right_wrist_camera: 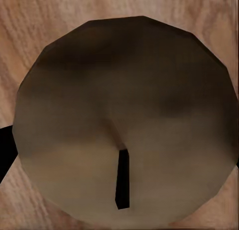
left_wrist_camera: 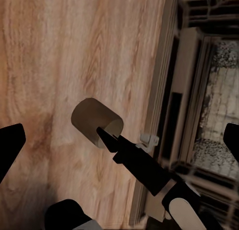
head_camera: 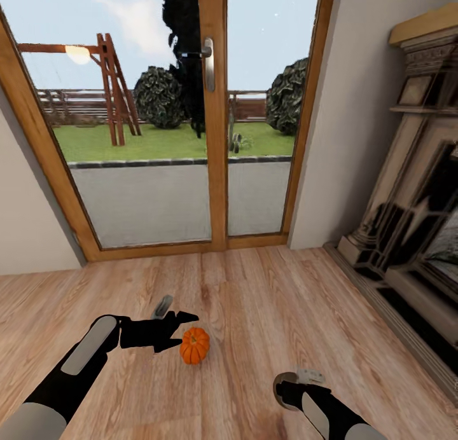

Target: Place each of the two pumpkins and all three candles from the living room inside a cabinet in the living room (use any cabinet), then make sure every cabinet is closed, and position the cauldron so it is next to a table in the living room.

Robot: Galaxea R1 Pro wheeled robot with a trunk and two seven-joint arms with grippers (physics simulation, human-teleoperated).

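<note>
- Pumpkin (head_camera: pixel 194 345) sits on the wooden floor (head_camera: pixel 254 300), just beside the fingertips of the left hand (head_camera: pixel 170 322), on the side toward the right arm; whether they touch is unclear.
- Left hand reaches out low over the floor with its fingers spread apart, nothing between them; in the left wrist view its dark fingertips (left_wrist_camera: pixel 11 140) stand well apart at either edge.
- Right hand (head_camera: pixel 291 389) points down at the floor, nearer the robot than the pumpkin and well apart from it.
- Candle (right_wrist_camera: pixel 124 120) is held in the right hand, its pale round top and dark wick facing the wrist camera; from the left wrist view the candle (left_wrist_camera: pixel 94 121) is off the floor at the end of the right arm.
- Right hand's fingers are spread around the candle.
- Carved fireplace (head_camera: pixel 413 192) stands beyond the right hand, and a glass door (head_camera: pixel 213 116) lies ahead of both hands.
</note>
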